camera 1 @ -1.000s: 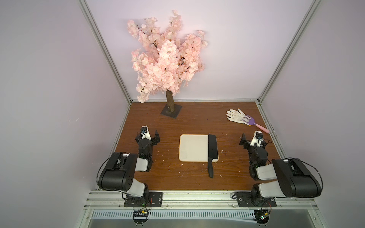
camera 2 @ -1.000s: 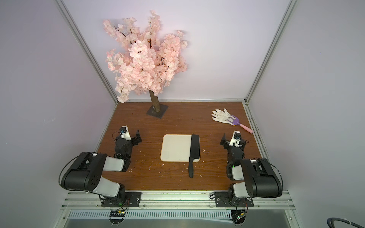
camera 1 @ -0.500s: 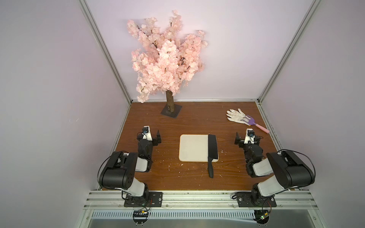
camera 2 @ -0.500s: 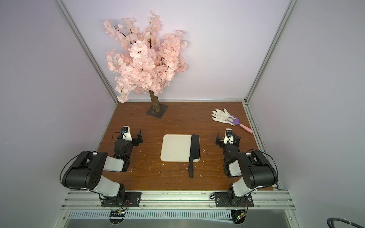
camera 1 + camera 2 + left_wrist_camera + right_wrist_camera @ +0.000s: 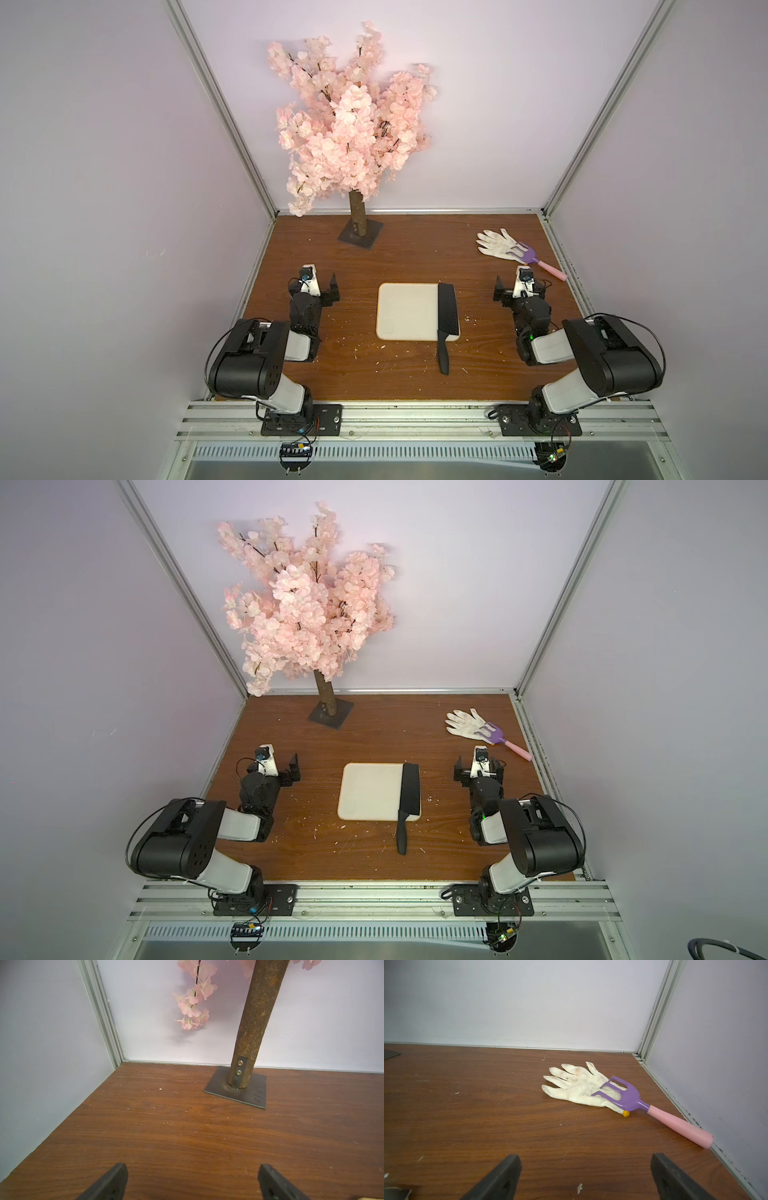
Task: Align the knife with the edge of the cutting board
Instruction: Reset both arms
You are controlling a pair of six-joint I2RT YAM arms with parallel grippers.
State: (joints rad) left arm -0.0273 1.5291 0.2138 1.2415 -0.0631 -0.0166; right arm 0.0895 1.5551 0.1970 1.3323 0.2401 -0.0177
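In both top views the cream cutting board [image 5: 405, 311] [image 5: 368, 791] lies flat in the middle of the wooden table. The black knife [image 5: 448, 309] [image 5: 409, 789] rests with its broad blade on the board's right side, running along the right edge. Its handle sticks out past the board's near edge onto the table. My left gripper [image 5: 313, 286] [image 5: 274, 769] [image 5: 192, 1169] stands open and empty, low over the table, left of the board. My right gripper [image 5: 519, 286] [image 5: 478, 766] [image 5: 586, 1159] is open and empty too, right of the board. Neither touches the knife.
A pink blossom tree [image 5: 353, 124] stands on a dark square base [image 5: 360, 235] [image 5: 239, 1093] at the back left. A white glove [image 5: 496, 243] [image 5: 577, 1084] with a purple-and-pink toy rake [image 5: 536, 259] [image 5: 633, 1101] across it lies back right, near the wall. Small white crumbs dot the table.
My right arm has folded in and its gripper has shifted a little to the left and farther back. The left gripper has barely moved. Knife and board lie as before.
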